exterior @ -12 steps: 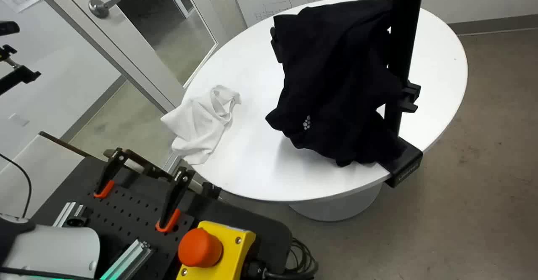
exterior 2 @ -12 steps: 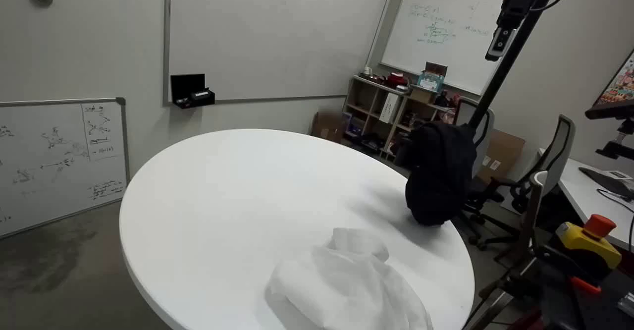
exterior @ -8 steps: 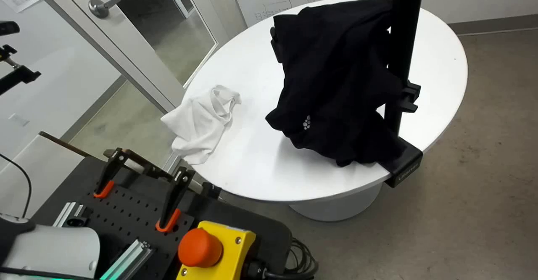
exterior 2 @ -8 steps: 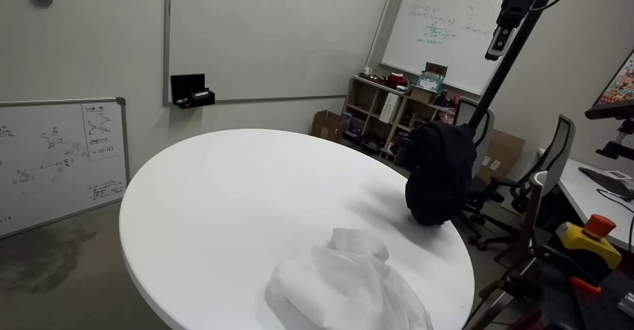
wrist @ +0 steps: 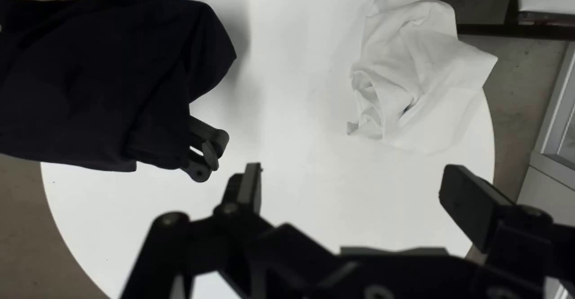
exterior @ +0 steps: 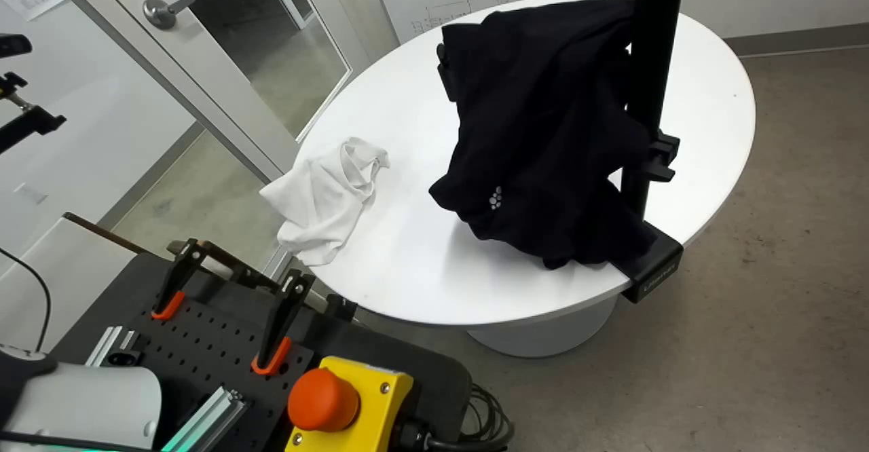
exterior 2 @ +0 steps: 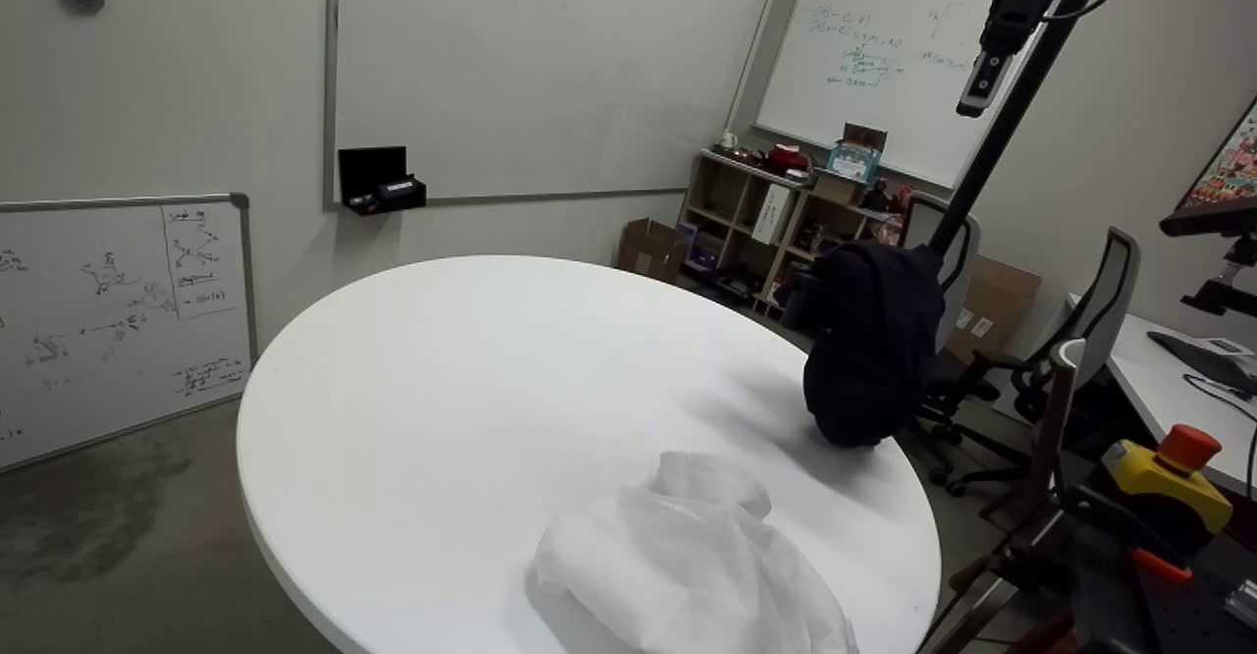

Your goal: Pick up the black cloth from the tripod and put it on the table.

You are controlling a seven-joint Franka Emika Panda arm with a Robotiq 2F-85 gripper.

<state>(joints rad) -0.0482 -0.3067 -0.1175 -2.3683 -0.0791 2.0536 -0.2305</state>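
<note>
The black cloth hangs in folds over a black tripod or stand at the table's edge; it also shows in an exterior view and at the left of the wrist view. A black clamp-like part sticks out from under the cloth there. The white round table lies below. My gripper is open with nothing between its fingers, to the right of the cloth in the wrist view. It is high up beside the pole, partly cut off, in an exterior view.
A white cloth lies crumpled on the table, also in the wrist view. The stand's pole rises near the gripper. A yellow emergency-stop box and clamps sit on the robot's black base table.
My gripper has shifted slightly left and up in an exterior view. The black cloth, the white cloth and the stand have not moved.
</note>
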